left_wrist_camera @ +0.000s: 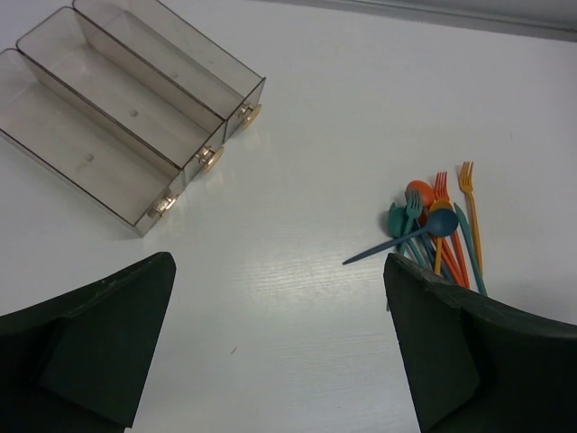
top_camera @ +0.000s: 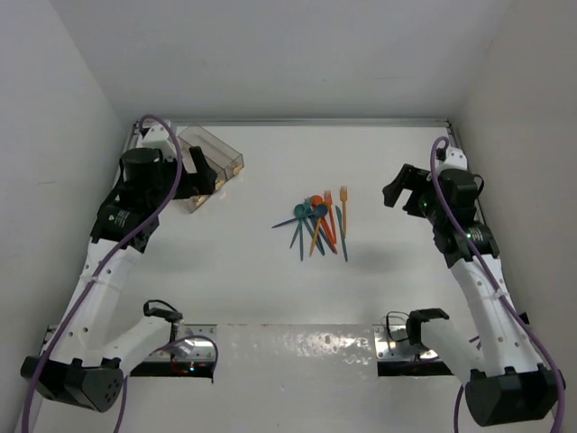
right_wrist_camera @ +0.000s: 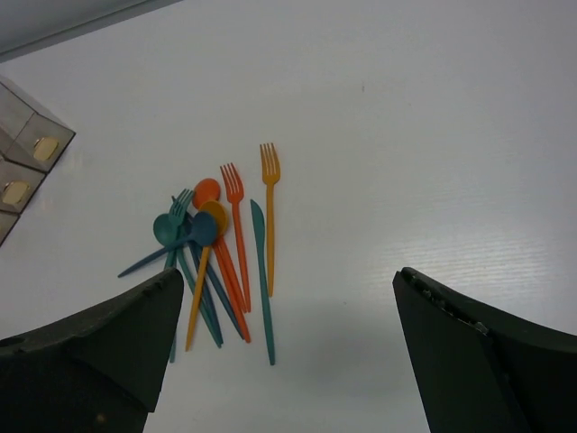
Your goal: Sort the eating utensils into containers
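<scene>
A heap of eating utensils (top_camera: 318, 224) lies mid-table: teal, blue, orange and red plastic forks, spoons and a knife, crossing one another (right_wrist_camera: 221, 253) (left_wrist_camera: 437, 230). The containers, a clear tray (top_camera: 209, 165) with three narrow compartments (left_wrist_camera: 117, 117), sit at the back left, nothing in them. My left gripper (top_camera: 200, 177) hovers beside the tray, open and holding nothing (left_wrist_camera: 279, 298). Over to the right of the heap, my right gripper (top_camera: 403, 189) is raised and open, with bare table between its fingers (right_wrist_camera: 288, 311).
White walls close the table on the left, right and back. A metal rail (top_camera: 297, 347) runs along the back edge.
</scene>
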`<state>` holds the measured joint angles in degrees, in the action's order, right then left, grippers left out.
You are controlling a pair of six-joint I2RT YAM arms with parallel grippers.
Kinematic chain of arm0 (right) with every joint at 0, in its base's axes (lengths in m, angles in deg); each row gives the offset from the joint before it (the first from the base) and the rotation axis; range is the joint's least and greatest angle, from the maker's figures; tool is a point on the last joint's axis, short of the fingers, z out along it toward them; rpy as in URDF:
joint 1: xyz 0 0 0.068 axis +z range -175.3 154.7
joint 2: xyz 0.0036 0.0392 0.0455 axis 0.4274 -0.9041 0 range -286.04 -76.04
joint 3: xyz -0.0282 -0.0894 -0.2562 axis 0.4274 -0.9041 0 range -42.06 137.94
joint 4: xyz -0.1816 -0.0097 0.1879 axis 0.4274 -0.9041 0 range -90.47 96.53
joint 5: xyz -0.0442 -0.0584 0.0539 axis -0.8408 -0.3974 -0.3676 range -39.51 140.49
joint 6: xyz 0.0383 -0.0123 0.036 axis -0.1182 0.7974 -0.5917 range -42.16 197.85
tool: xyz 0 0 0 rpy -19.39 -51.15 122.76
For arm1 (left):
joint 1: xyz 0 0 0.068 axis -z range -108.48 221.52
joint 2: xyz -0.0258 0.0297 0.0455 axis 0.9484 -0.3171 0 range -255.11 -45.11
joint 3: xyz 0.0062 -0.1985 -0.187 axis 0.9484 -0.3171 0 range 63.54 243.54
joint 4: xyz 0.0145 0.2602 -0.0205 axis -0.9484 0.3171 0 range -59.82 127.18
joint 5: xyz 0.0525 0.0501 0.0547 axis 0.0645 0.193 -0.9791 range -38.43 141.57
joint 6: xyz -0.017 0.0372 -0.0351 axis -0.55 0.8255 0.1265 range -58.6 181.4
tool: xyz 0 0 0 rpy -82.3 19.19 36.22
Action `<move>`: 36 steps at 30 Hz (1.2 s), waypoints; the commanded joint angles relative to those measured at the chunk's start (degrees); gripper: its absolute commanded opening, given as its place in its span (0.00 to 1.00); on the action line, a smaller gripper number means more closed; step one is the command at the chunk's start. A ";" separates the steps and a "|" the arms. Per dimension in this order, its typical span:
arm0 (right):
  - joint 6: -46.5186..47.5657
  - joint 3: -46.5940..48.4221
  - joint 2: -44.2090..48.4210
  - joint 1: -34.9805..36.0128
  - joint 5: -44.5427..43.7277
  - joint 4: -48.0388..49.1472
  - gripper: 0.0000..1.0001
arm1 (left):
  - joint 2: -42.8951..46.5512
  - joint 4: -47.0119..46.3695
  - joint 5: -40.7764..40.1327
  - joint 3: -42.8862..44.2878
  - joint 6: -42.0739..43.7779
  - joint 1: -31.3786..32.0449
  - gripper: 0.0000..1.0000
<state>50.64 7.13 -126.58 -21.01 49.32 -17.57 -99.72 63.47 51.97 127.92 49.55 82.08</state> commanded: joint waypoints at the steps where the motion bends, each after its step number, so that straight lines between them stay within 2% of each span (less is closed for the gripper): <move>1: -0.84 0.12 -0.26 0.10 0.47 1.77 0.99 | -0.23 -1.83 4.07 0.57 2.10 0.68 0.99; 4: -1.01 0.03 -0.17 0.10 0.03 1.77 0.99 | -1.55 -2.62 7.58 -0.04 2.63 0.86 0.97; 8: 2.23 0.03 -0.08 0.10 2.65 1.77 0.99 | -5.41 -4.38 10.67 -0.40 2.98 3.83 0.86; 12: 3.12 -1.88 -0.34 0.01 3.27 1.77 0.95 | -12.51 -5.44 5.93 1.36 3.51 14.10 0.79; 14: 3.99 -1.90 -0.61 0.10 3.72 -0.24 0.90 | -17.51 -6.05 6.88 3.28 3.86 16.66 0.74; 17: 3.30 -1.47 -1.57 0.10 3.45 -1.82 0.83 | -24.90 -5.62 8.65 6.53 6.40 18.25 0.67; 23: 3.47 -1.64 -2.45 0.10 7.14 -3.41 0.82 | -39.33 -2.98 6.37 14.10 14.22 19.23 0.58; 25: 3.30 -2.25 -1.84 0.10 7.76 -3.24 0.82 | -43.45 -2.89 6.45 16.11 16.85 19.23 0.57; 30: 3.21 -3.13 -0.96 0.01 9.08 -3.06 0.83 | -49.00 -2.71 11.54 17.71 21.87 19.31 0.56; 36: 3.38 -4.10 -0.08 0.10 9.61 -3.41 0.85 | -54.46 -2.89 12.08 18.23 26.09 19.84 0.52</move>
<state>53.64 3.39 -127.72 -21.01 57.93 -21.50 -152.85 61.22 62.25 143.88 71.27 101.10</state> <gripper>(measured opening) 0.843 0.526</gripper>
